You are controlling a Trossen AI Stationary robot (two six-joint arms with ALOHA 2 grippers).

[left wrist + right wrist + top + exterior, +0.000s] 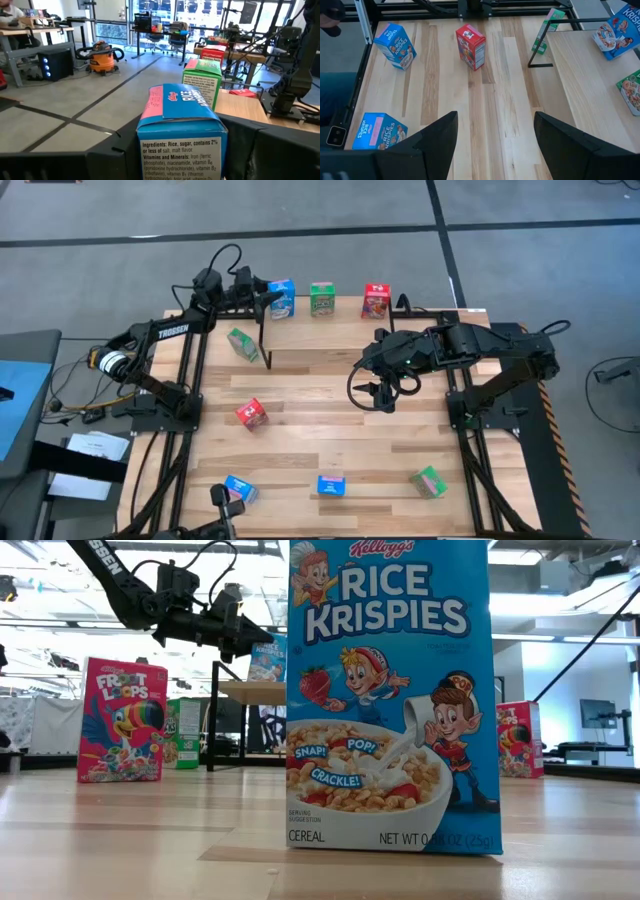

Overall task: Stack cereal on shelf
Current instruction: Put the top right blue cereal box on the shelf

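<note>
The shelf [330,335] stands at the table's far side. On it stand a blue cereal box [281,299], a green one [321,299] and a red one [376,301]. My left gripper [264,302] is at the shelf's left end, shut on the blue box [182,135]. My right gripper [385,395] is open and empty above the table's middle, right of centre; it also shows in the right wrist view [495,145]. A green box [241,344] stands by the shelf's left leg. A red box [251,413] stands on the table. My left gripper has the blue box between its two fingers, one on each broad face, by the box's side edge [141,150]. The fingers come level from the table's left. The box stands upright at the shelf's left end; whether its bottom rests on the board does not show.
Two blue boxes [240,489] [331,484] and a green box [428,481] are near the table's near edge. The second blue box fills the low view [390,690]. There is bare tabletop between the shelf and these boxes.
</note>
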